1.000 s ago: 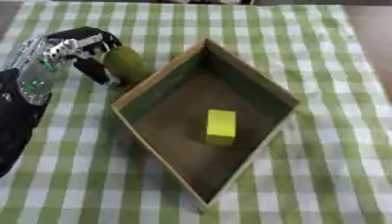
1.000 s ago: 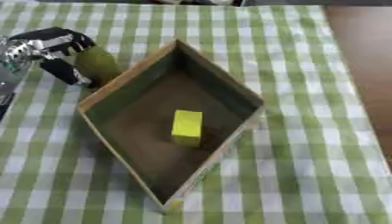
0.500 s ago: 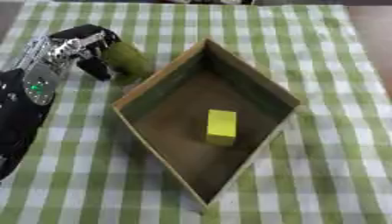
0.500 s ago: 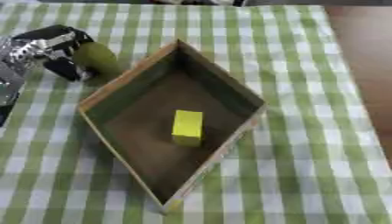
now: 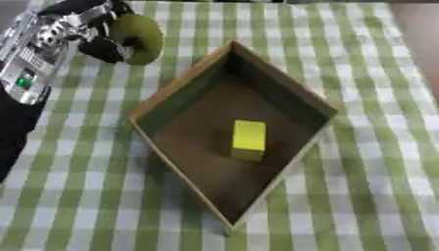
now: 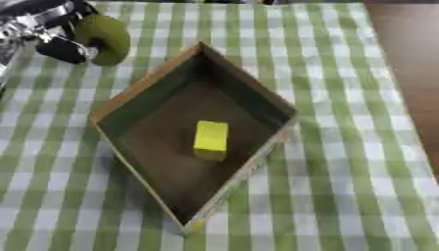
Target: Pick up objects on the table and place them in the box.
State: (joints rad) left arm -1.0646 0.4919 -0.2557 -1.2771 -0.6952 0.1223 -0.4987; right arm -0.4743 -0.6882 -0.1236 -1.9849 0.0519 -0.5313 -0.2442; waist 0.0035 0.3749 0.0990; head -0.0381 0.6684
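My left hand (image 5: 85,30) is curled round an olive-green rounded object (image 5: 141,37), holding it above the table at the upper left, just outside the box's far-left wall. The brown cardboard box (image 5: 180,90) lies open in the middle, turned like a diamond. A yellow block (image 5: 249,138) rests on the box floor. My right hand shows in neither view.
A green-and-white checked cloth (image 5: 369,176) covers the table. A bare brown table strip (image 6: 407,59) runs along the right edge. My left forearm (image 5: 21,83) comes in along the left side.
My left hand has risen with the green object, lifting it up and away toward the far left. The box and the yellow block have stayed put.
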